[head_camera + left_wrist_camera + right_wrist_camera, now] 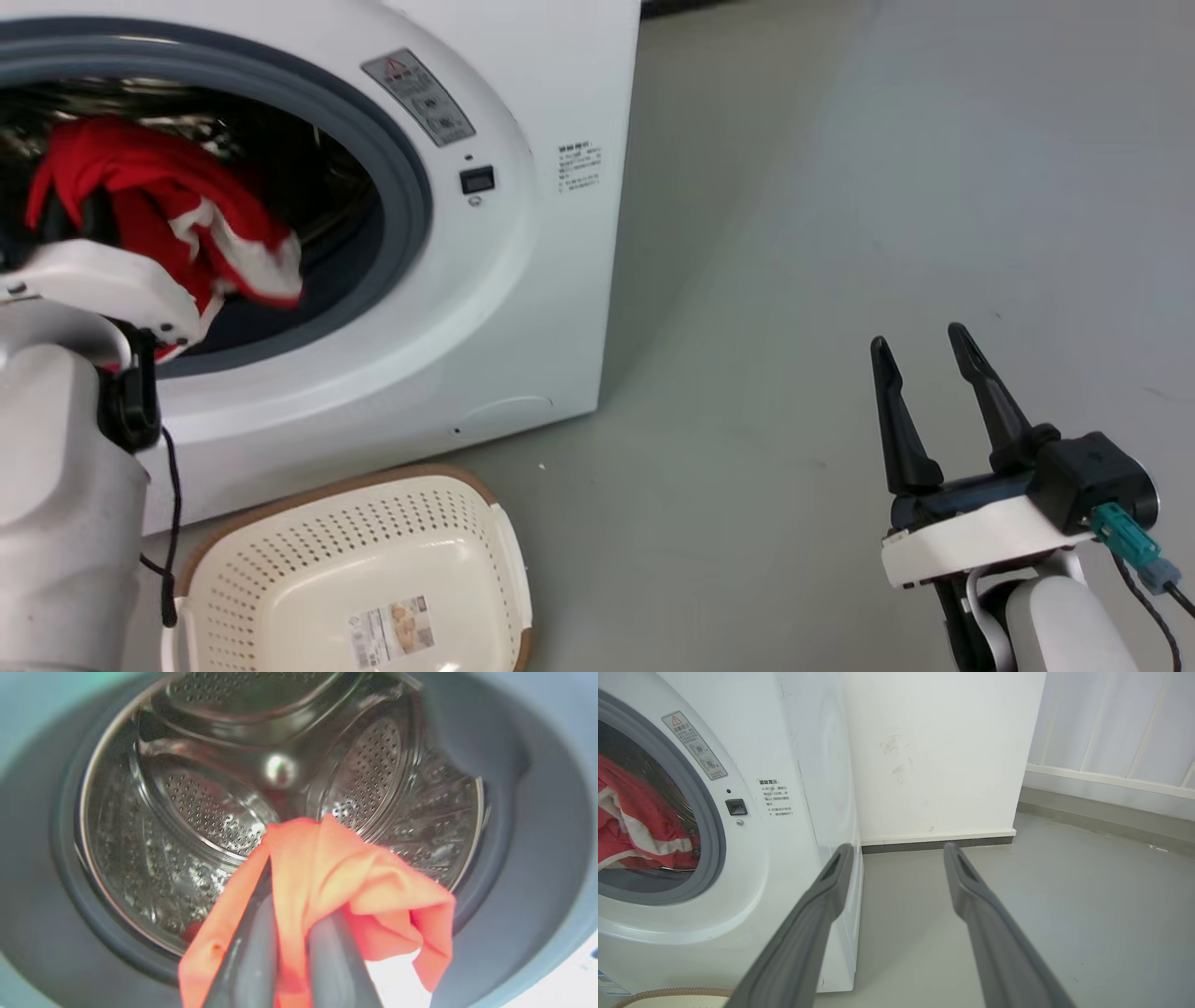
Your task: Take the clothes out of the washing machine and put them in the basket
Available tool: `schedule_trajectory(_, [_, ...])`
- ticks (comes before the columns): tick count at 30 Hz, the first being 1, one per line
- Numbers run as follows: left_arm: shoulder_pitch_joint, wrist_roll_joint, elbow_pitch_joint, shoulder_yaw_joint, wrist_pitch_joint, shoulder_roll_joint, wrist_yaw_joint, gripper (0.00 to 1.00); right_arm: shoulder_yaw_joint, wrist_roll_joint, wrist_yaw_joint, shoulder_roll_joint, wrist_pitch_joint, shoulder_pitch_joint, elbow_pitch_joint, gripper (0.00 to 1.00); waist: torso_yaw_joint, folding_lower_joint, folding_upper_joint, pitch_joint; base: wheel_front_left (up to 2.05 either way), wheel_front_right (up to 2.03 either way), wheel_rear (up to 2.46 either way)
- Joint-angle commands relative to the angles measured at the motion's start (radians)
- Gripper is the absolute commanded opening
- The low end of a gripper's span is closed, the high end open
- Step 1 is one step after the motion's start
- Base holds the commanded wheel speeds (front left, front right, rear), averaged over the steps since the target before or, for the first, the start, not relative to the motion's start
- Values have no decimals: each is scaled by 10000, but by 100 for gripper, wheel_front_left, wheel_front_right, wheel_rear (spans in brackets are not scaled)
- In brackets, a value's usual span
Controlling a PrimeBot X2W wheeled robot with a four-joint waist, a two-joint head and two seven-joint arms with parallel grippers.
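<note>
The white washing machine (523, 280) stands at the left with its drum mouth open. A red garment with white trim (177, 210) hangs in the mouth, draped over my left gripper (292, 914), which is shut on the red cloth (336, 872) in front of the steel drum (210, 812). In the head view the left gripper's fingertips are hidden under the fabric. The cream basket (308, 579) sits on the floor below the drum mouth, holding no clothes. My right gripper (920, 350) hovers open over the floor to the right, nothing between its fingers (966, 877).
Grey floor (840, 233) stretches to the right of the machine. A white wall (943, 751) with a dark skirting stands behind it. My pale left forearm (65, 485) rises at the lower left, next to the basket rim (672, 993).
</note>
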Motion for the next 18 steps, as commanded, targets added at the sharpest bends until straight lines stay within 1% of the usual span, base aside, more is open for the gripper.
schedule_trajectory(1, [238,-7,-216,60,-69,-38,27,0,-9,-49,-7,12,-23,108,18,100,247,3,0,-335,0,0,0])
schedule_trajectory(5, [1210,106,-1797,291,-71,-214,200,0,-116,-165,-7,10,-23,323,-38,100,448,3,0,-597,0,0,0])
schedule_trajectory(10, [2469,202,-3838,347,-30,-318,548,0,-186,-253,-7,10,40,519,-65,100,764,3,0,-865,0,0,0])
schedule_trajectory(18, [5111,225,-6939,226,377,-664,1387,0,-132,-335,-7,13,223,688,-217,100,1268,3,0,-1162,0,0,0])
